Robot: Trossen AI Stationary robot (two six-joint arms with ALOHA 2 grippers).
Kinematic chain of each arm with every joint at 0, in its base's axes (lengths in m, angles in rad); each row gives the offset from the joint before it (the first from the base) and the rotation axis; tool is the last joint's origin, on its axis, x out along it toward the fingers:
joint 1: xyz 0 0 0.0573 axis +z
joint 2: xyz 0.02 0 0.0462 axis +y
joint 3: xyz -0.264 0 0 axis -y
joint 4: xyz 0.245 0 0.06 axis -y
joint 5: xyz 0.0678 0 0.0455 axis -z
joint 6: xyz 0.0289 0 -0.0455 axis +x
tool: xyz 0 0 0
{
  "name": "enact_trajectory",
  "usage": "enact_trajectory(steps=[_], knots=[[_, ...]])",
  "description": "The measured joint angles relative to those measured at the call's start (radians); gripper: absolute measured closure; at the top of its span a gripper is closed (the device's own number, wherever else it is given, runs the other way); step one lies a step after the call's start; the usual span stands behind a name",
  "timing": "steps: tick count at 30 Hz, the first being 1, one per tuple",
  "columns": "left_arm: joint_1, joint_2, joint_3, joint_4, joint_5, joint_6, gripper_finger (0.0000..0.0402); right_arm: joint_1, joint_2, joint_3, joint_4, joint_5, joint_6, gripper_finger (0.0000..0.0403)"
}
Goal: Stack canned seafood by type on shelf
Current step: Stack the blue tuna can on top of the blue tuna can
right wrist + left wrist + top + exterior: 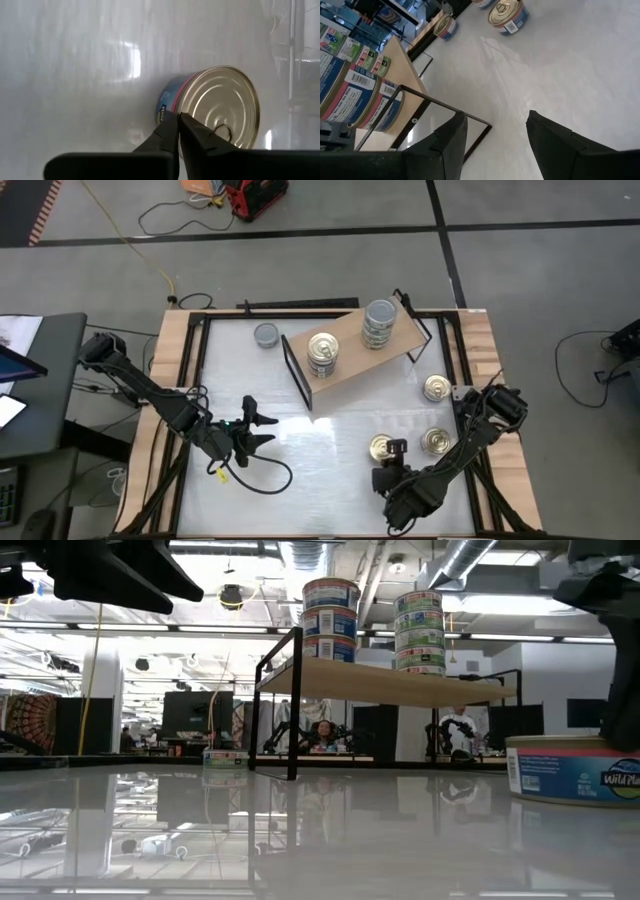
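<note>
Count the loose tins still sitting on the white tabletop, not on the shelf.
4. A grey-topped round tin lies beside the tan wooden shelf; three gold-lidded tins lie near the right arm, and by the right gripper. Others may be hidden.

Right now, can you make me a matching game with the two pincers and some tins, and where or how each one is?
Things:
1. left pincer
2. right pincer
3. lone grey-topped tin
4. stack of gold-lidded tins

Places or states:
A. on the shelf
B. open, over bare table
C. shut, against a gold-lidded tin
D. alone on the table beside the shelf

Pairs: 1-B, 2-C, 3-D, 4-A
</note>
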Motion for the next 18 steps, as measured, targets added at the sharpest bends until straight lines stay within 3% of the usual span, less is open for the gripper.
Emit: enact_trajectory(steps=[4,9,18], knots=[[0.0,0.0,0.0,0.0,0.0,-0.004,0.0207,0.014,-0.011,-0.003,0.016,0.076,0.061,0.0366],[0.0,0.0,0.0,0.0,0.0,-0.015,0.0207,0.005,-0.12,0.013,0.011,0.075,0.13,0.0359],[0.0,0.0,0.0,0.003,0.033,-0.067,0.0207,-0.101,-0.308,-0.062,0.005,0.016,0.213,0.0271]])
